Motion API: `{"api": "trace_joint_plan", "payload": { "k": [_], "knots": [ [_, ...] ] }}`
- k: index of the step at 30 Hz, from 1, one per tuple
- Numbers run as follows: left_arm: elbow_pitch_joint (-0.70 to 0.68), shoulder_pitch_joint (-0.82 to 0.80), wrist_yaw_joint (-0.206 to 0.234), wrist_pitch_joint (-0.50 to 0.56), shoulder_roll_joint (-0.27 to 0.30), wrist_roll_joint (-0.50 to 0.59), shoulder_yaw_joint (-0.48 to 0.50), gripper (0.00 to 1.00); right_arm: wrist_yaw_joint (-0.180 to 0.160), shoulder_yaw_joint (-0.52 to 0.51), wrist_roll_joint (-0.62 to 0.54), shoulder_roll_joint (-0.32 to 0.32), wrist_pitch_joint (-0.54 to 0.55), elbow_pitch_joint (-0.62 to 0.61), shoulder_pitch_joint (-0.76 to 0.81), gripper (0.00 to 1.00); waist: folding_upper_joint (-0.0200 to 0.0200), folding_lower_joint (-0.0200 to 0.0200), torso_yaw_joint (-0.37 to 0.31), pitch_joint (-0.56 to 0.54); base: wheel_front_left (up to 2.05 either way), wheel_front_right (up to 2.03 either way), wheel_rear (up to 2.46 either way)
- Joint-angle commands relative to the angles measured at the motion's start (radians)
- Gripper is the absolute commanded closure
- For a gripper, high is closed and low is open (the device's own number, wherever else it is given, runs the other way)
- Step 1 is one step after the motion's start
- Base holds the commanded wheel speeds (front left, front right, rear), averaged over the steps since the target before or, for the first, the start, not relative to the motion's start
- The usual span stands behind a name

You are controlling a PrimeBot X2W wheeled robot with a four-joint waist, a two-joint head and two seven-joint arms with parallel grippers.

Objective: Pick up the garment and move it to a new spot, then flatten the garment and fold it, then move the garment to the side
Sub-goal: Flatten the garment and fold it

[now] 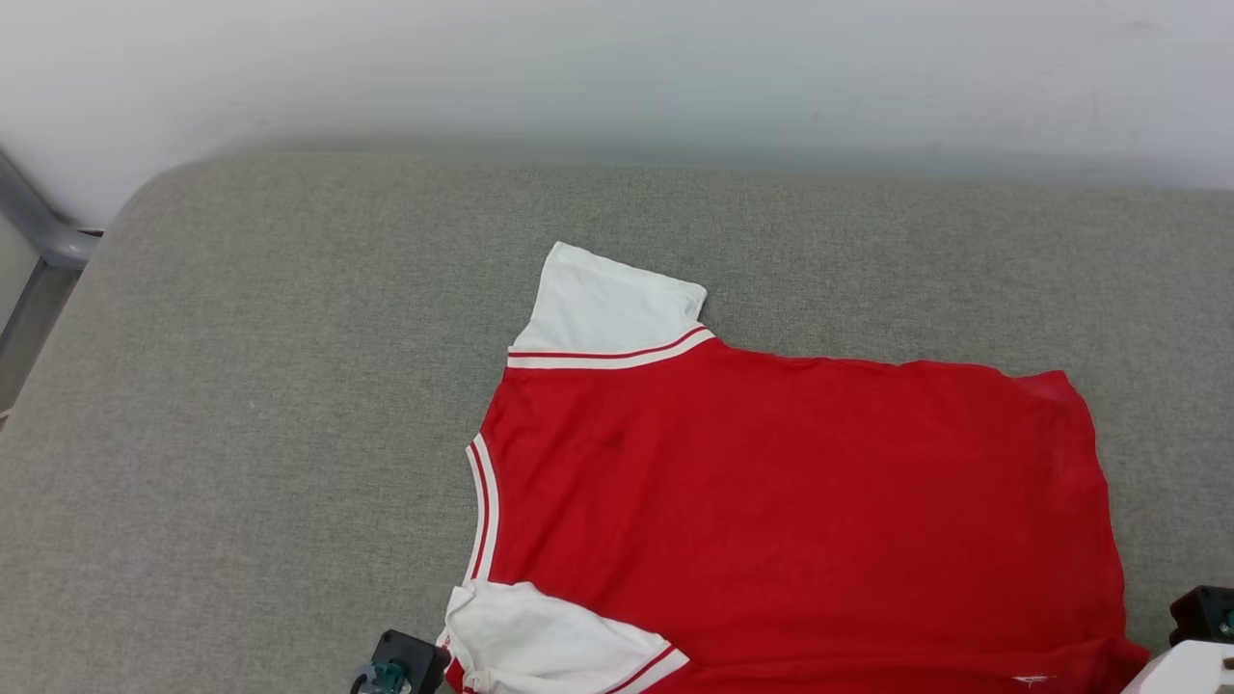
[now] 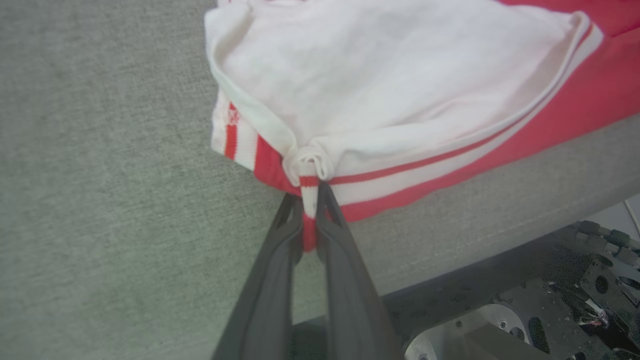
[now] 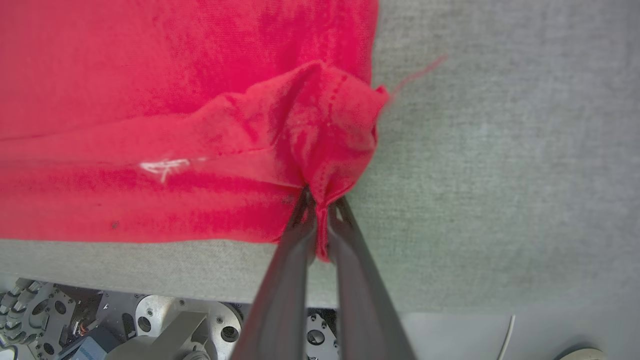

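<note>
While the left hand (image 2: pixel 310 196) and right hand (image 3: pixel 322 200) pinch the garment (image 1: pixel 771 501) by near corners, bare cushion (image 1: pixel 270 386) lies left.

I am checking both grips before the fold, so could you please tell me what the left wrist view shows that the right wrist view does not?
Against the right wrist view, the left wrist view adds the left hand shut on the striped trim at the edge of a white sleeve. The right wrist view in turn adds the right hand shut on a bunched red corner, with a small white mark nearby. Both share the garment in red cloth, the grey padded surface and the robot's base below its edge.
</note>
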Motion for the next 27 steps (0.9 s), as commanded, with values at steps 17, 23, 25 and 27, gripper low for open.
{"api": "trace_joint_plan", "payload": {
  "k": [17,23,25,27],
  "knots": [
    [-0.067,-0.065,0.016,-0.313,-0.023,0.062,0.104,0.0,-0.001,0.064,0.058,-0.02,-0.285,-0.164,-0.082,0.0,0.0,0.0001,-0.009,-0.078,0.0,0.0,0.0],
    [-0.053,-0.087,0.017,-0.491,-0.059,0.108,0.147,0.0,-0.001,0.114,0.073,-0.011,-0.525,-0.207,-0.098,0.0,0.0,0.0001,-0.02,-0.08,0.0,0.0,0.0],
    [-0.053,-0.088,0.019,-0.513,-0.075,0.129,0.169,0.0,-0.001,0.131,0.069,-0.01,-0.607,-0.197,-0.096,0.0,0.0,0.0001,-0.024,-0.075,0.0,0.0,0.0],
    [-0.056,-0.084,0.021,-0.522,-0.09,0.155,0.193,0.0,-0.001,0.147,0.072,-0.003,-0.683,-0.186,-0.098,0.0,0.0,0.0001,-0.029,-0.071,0.0,0.0,0.0]
  ]
}}
